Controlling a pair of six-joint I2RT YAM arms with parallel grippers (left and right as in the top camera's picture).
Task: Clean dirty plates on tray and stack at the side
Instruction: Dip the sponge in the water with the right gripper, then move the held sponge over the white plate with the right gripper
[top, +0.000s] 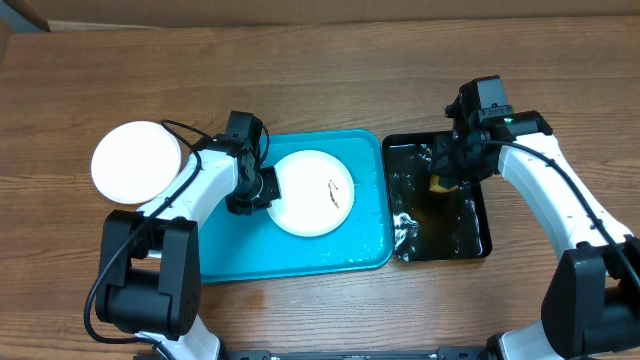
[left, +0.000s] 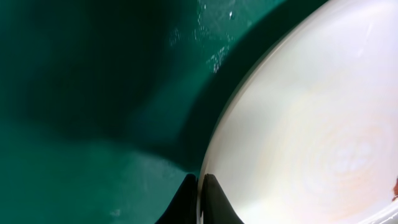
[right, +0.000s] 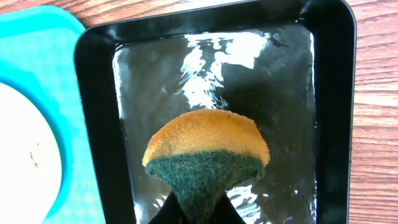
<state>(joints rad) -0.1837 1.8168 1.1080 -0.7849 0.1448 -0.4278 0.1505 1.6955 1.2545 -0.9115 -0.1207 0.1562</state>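
A plate (top: 312, 192) lies in the tray (top: 300, 252). A second plate (top: 135, 160) sits on the table (top: 320, 80) to its left; a smaller tray (top: 482, 242), sponge (right: 208, 149) above it, adjoins its right side.

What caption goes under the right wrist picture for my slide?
The right fingers pinch a yellow-and-green sponge over the wet black tray, beside the turquoise tray.

Bare table (top: 320, 80) beyond both trays leaves wide room to pass. The blue tray (top: 250, 250) sits close against the black tray (top: 440, 257), no lane between. The left arm (top: 195, 185) bars the stretch between the tray's plate (top: 300, 205) and the side plate (top: 135, 160).
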